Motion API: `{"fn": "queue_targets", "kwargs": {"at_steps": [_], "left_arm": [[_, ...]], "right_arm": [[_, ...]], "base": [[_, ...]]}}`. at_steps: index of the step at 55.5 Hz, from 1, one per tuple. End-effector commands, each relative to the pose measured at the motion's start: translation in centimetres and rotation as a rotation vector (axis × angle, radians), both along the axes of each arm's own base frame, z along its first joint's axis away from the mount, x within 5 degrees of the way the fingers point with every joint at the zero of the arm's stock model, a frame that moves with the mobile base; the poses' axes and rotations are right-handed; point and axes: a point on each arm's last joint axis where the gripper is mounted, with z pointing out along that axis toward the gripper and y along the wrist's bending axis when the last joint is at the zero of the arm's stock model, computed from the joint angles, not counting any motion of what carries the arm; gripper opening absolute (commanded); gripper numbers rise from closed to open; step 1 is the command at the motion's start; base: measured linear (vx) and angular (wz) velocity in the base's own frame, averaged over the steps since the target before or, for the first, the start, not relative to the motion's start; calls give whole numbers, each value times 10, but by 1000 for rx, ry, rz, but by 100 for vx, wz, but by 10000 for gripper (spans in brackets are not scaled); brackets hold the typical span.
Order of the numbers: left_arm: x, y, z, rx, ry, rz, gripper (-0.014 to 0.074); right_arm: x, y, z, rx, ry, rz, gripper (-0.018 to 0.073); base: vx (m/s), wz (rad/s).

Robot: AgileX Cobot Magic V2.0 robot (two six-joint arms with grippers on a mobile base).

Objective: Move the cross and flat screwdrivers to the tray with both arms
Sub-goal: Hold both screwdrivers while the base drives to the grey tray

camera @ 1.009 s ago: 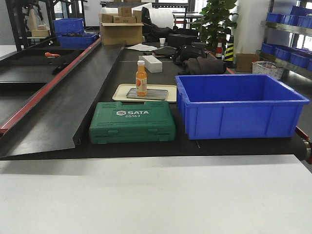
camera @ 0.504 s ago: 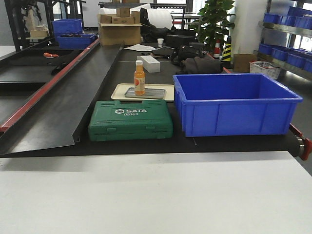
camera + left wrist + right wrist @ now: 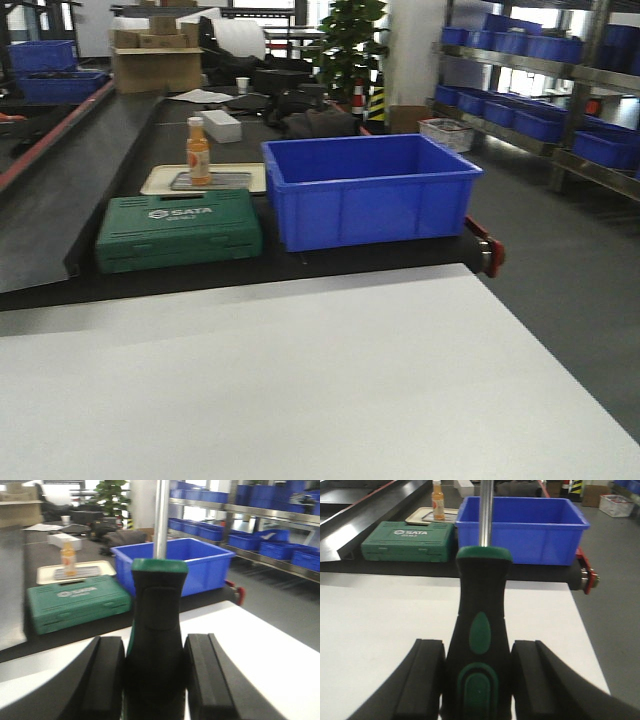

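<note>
view swings right past blue bin (image 3: 365,190) | left gripper (image 3: 154,647) pinches one screwdriver (image 3: 157,595), right gripper (image 3: 477,652) pinches other screwdriver (image 3: 482,585) | carrying both, tray in view

Black-green screwdrivers (image 3: 155,645) (image 3: 481,630), both in grasp

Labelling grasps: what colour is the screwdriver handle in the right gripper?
Black screwdriver handle with green inlays and green collar; best in right wrist view.

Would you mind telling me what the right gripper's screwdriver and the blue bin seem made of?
The screwdriver: matte black handle with green inlays, probably rubbery plastic; shiny silver shaft, likely steel. The blue bin: uniform colour, smooth moulded walls and rim, apparently plastic.
</note>
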Motion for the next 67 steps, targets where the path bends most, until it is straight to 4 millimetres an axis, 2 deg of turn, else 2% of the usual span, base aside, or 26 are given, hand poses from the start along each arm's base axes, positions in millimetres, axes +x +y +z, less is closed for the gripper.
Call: {"fn": "queue_targets", "kwargs": {"at_steps": [1, 37, 67], "left_arm": [[-2, 0, 17, -50, -114, -1, 3], [-2, 0, 17, -49, -113, -1, 3], [-2, 0, 17, -50, -114, -1, 3]], "right_arm": [[-1, -2, 17, 21, -113, -26, -8], [-1, -2, 17, 21, -113, -26, -8], [-1, -2, 17, 21, -113, -26, -8]], "base": [[-23, -64], [-19, -65], [-5, -48]]}}
